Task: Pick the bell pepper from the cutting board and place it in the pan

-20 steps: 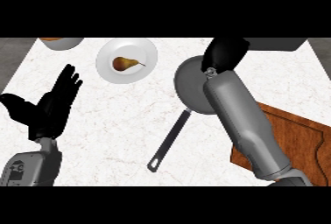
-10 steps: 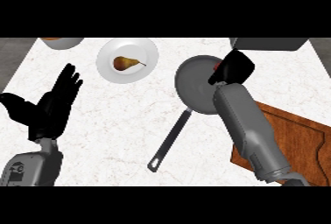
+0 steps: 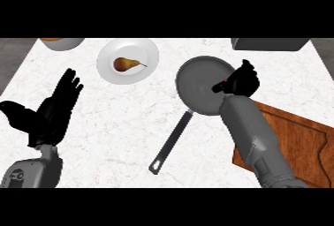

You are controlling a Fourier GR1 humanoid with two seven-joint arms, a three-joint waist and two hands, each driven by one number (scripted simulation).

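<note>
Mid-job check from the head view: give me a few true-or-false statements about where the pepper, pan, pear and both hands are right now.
1. The right hand is curled round a red thing, apparently the bell pepper, over the right rim of the pan. True.
2. The pear lies in the pan. False: it lies on the white plate, left of the pan.
3. The left hand grips the pan's handle. False: it is open, fingers up, at the counter's left, apart from the handle.
4. The pan's handle points toward the robot. True.
5. The bell pepper rests on the cutting board. False: it is in the right hand, off the board.
</note>
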